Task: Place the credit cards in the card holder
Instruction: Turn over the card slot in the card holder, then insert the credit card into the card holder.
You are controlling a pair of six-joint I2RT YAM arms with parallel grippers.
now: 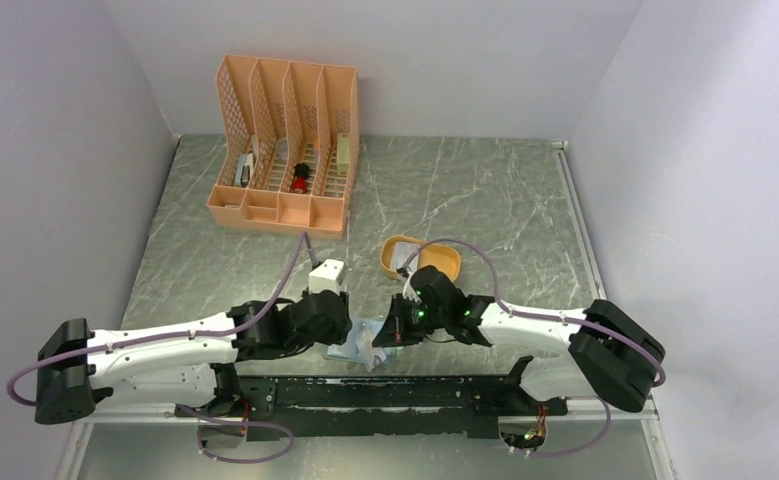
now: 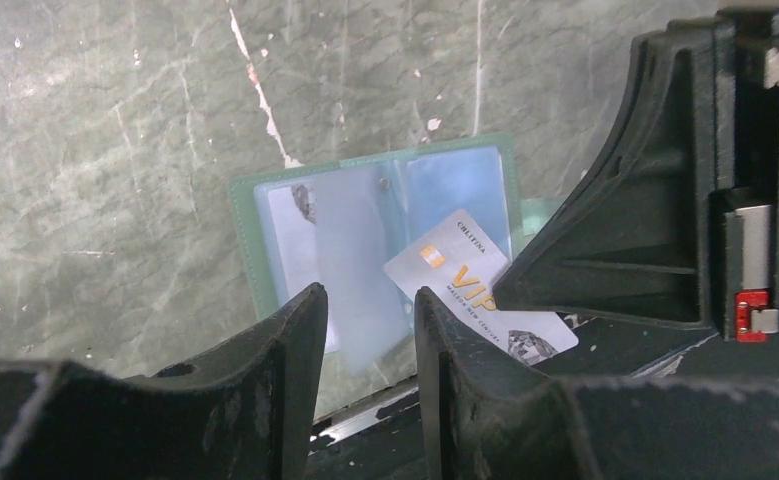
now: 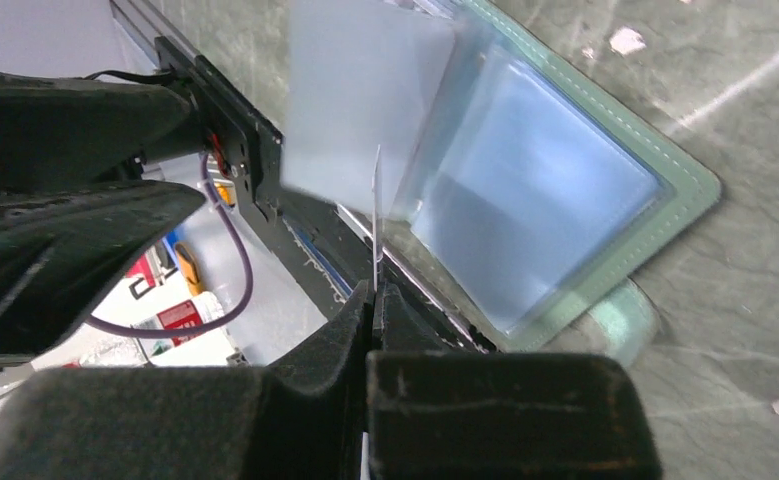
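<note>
Your right end effector point(image 3: 373, 300) is closed on one credit card point(image 2: 455, 270), against the open card holder point(image 2: 245, 240) at the near edge of the bench point(image 2: 115, 150). Your left end effector point(image 2: 367, 300) stands narrowly open and holds nothing.

A table point(image 1: 465, 190) with a grey-green marbled top, crossed by thin white veins, stands inside a small booth. Three plain walls of pale lavender-white close it in. The back wall point(image 1: 415, 60) runs along the table's far edge, while the left wall point(image 1: 45, 180) and the right wall point(image 1: 705, 180) run along its sides. A narrow pale trim point(image 1: 577, 220) follows the table's right edge. Along the near edge lies a black mounting rail point(image 1: 395, 392), scuffed with pale marks, and nearer still a strip of brushed grey metal point(image 1: 385, 455). The light is soft and even, leaving a faint sheen on the tabletop and only weak shadows.
</note>
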